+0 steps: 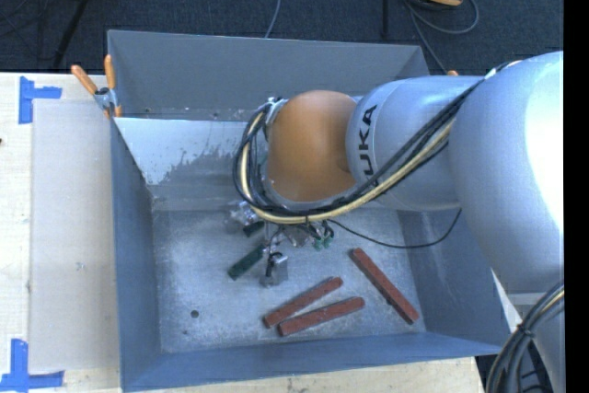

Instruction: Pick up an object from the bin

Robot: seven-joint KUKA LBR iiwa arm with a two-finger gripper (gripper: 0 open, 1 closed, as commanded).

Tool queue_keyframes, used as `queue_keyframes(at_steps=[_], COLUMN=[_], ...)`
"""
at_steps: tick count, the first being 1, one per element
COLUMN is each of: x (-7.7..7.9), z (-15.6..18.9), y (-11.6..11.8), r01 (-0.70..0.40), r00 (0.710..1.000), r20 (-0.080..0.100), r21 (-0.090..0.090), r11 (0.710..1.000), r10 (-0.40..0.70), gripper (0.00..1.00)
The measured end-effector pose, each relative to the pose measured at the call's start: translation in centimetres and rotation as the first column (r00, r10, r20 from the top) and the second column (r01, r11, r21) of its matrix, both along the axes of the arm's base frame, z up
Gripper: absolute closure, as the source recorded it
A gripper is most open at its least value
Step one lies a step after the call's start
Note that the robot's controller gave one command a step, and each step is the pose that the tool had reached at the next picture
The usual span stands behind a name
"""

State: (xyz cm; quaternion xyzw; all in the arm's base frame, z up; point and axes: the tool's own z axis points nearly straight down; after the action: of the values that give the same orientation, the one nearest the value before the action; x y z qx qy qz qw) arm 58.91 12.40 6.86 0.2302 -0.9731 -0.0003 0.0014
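The tool (273, 263) sits low in the bin's (184, 285) middle, just beside a dark green piece (243, 265); whether it is apart or together cannot be told. Three brown sticks (320, 316) lie nearby.

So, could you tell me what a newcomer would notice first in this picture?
The big silver arm with its orange wrist cover reaches in from the right over the middle of the grey bin. Its hand sits low near the floor, beside a small dark green piece. Three reddish-brown sticks lie toward the near right corner.
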Motion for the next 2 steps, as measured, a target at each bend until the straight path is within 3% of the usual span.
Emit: queue_keyframes(at_steps=[1,2], x=[0.00,0.08], z=[-0.03,0.07], y=[0.00,-0.01], r01=[0.004,0.006], r00=[1.000,1.000], r20=[0.001,0.003], r21=[0.000,0.001], r11=[1.000,1.000], r10=[-0.004,-0.006], gripper=[0.00,1.00])
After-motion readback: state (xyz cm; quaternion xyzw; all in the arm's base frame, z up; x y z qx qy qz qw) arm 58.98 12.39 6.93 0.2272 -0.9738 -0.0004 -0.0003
